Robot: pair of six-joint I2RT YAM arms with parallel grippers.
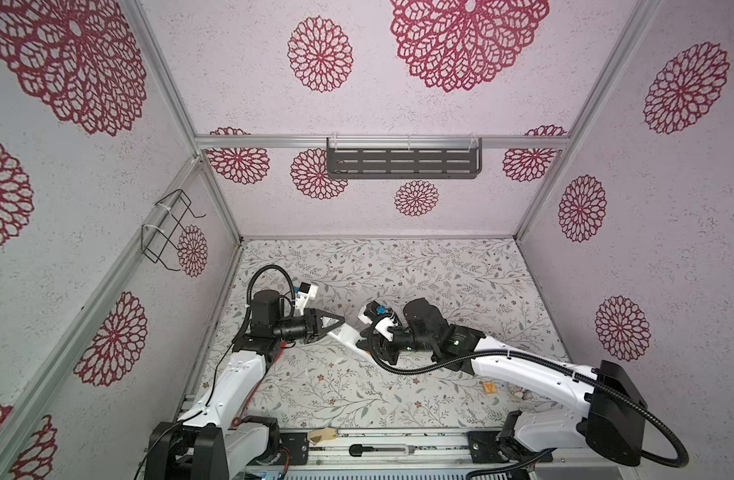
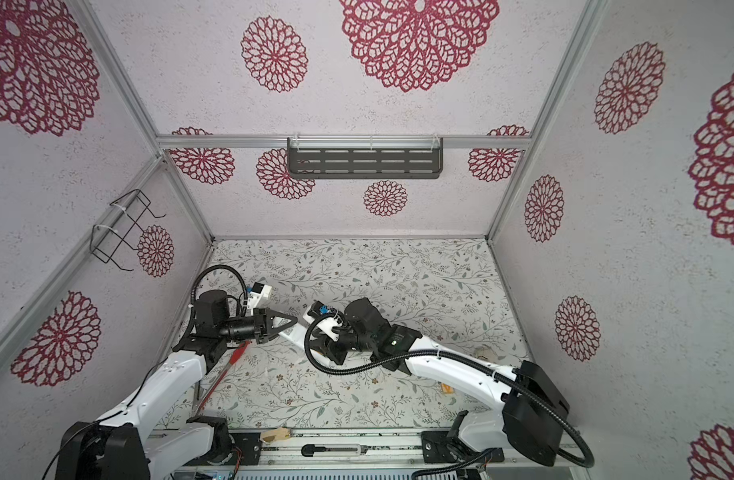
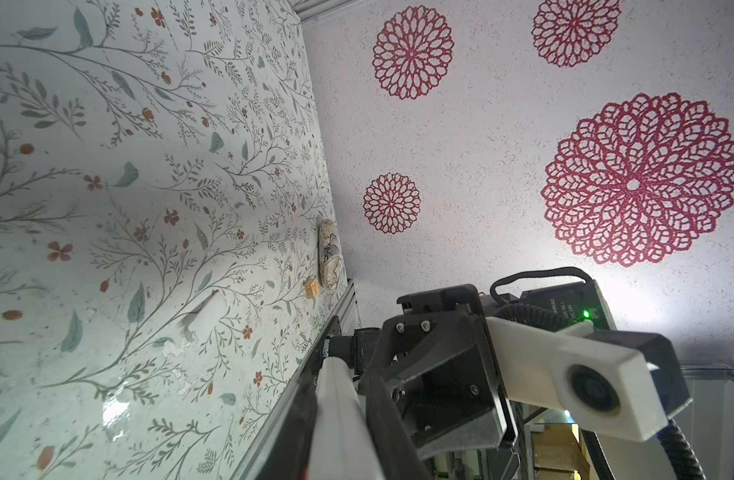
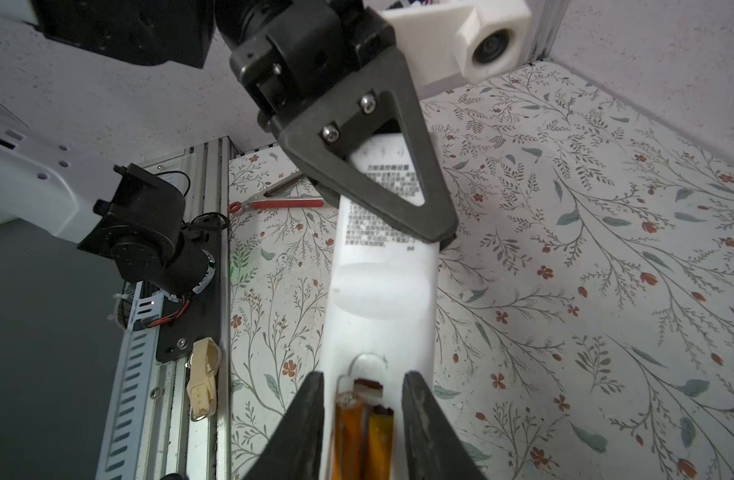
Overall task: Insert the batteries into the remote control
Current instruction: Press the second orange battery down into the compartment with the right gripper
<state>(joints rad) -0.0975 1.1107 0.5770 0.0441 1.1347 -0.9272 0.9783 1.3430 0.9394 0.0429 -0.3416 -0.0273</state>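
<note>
Left arm reaches level toward centre, left gripper [image 4: 438,232] clamped on the remote control [image 4: 382,286]. Right arm stretches across; right gripper [image 4: 363,376] straddles its open compartment, batteries [image 4: 348,428] between its fingers; whether it squeezes, I cannot tell.

Cameras, placed by the remote control [image 4: 382,282]: both top views high and far above it, sharing nearly the whole scene; right wrist view close over its back, looking along it; left wrist view close at its end, looking past it to the wall [image 3: 523,145].
</note>
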